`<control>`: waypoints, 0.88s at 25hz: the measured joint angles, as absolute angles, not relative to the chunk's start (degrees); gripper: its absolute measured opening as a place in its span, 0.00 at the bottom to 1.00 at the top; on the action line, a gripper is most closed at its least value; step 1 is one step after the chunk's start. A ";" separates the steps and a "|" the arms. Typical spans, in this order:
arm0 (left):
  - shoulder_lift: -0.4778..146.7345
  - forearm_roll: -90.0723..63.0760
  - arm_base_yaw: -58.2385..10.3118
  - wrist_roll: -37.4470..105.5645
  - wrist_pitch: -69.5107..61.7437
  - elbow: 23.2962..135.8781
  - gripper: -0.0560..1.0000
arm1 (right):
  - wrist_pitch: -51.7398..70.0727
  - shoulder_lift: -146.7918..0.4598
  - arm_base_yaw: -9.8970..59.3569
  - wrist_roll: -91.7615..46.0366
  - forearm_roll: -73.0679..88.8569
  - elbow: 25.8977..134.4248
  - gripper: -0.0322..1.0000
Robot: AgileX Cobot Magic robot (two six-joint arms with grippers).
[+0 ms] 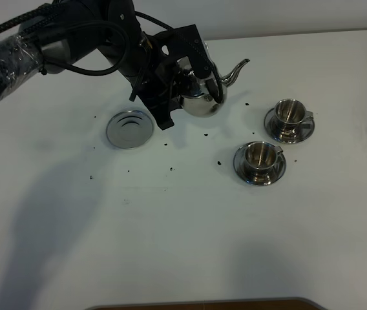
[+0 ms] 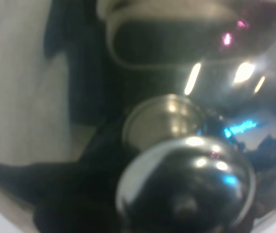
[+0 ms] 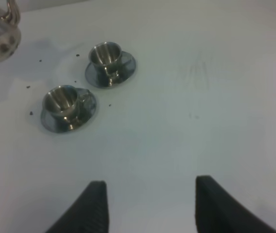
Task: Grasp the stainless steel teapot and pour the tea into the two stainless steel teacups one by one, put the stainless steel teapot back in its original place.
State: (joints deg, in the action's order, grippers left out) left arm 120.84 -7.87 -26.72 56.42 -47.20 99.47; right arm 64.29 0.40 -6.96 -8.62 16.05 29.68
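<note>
One stainless steel teapot (image 1: pixel 201 98), hanging from the left gripper (image 1: pixel 195 68), closed firmly on the loop handle at the top. Seemingly lifted a little above the table (image 1: pixel 183 232), shadow under it, though not fully sure about the gap. Placed between the coaster (image 1: pixel 130 129) at the left and the cups at the right, with the spout turned to the right, toward the far teacup (image 1: pixel 291 112). In the left wrist view only the lid and knob of the pot (image 2: pixel 186 187), very near and blurred.

One coaster, round and ridged, bare, near the pot's left side, just beside the lower end of the black gripper body.

Two cups counted: far teacup and near teacup (image 1: pixel 259 154), each upright on its own saucer (image 1: pixel 306 133), two saucers in all. Near to each other, not touching, both apart from the pot.

Several small dark specks (image 1: pixel 205 135) scattered on the table around the coaster, under the pot and before the cups. Open white surface between spout and cups, and wide bare room toward the front and the right edge. Left arm (image 1: pixel 35 51) stretched in from the back left corner.

Right gripper (image 3: pixel 147 204) with two dark fingers spread apart, holding nothing, over bare table, well apart from both cups
</note>
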 joint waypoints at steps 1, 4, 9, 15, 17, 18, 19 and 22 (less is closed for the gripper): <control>120.84 -7.28 -26.72 56.53 -47.20 99.47 0.28 | 64.29 0.40 -6.96 -8.62 16.05 29.68 0.44; 120.96 -4.49 -26.72 56.99 -46.84 99.47 0.28 | 64.29 0.40 -6.96 -8.62 16.05 29.68 0.44; 122.70 -1.77 -26.72 59.98 -44.18 99.47 0.28 | 64.29 0.40 -6.96 -8.62 16.05 29.68 0.44; 128.27 -0.41 -26.88 62.83 -43.11 104.52 0.28 | 64.29 0.40 -6.96 -8.62 16.05 29.68 0.44; 130.32 0.00 -27.20 63.67 -43.11 107.52 0.28 | 64.29 0.40 -6.96 -8.62 16.05 29.68 0.44; 131.40 0.00 -27.49 63.97 -43.16 108.83 0.28 | 64.29 0.40 -6.96 -8.62 16.05 29.68 0.44; 132.45 0.00 -27.80 64.15 -43.17 110.45 0.28 | 64.29 0.40 -6.96 -8.62 16.05 29.68 0.44; 135.02 1.17 -29.13 64.28 -43.11 114.69 0.28 | 64.29 0.40 -6.96 -8.62 16.05 29.68 0.44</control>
State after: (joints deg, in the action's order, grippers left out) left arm 135.02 1.17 -29.13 64.28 -43.11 114.69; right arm 64.29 0.40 -6.96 -8.62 16.05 29.68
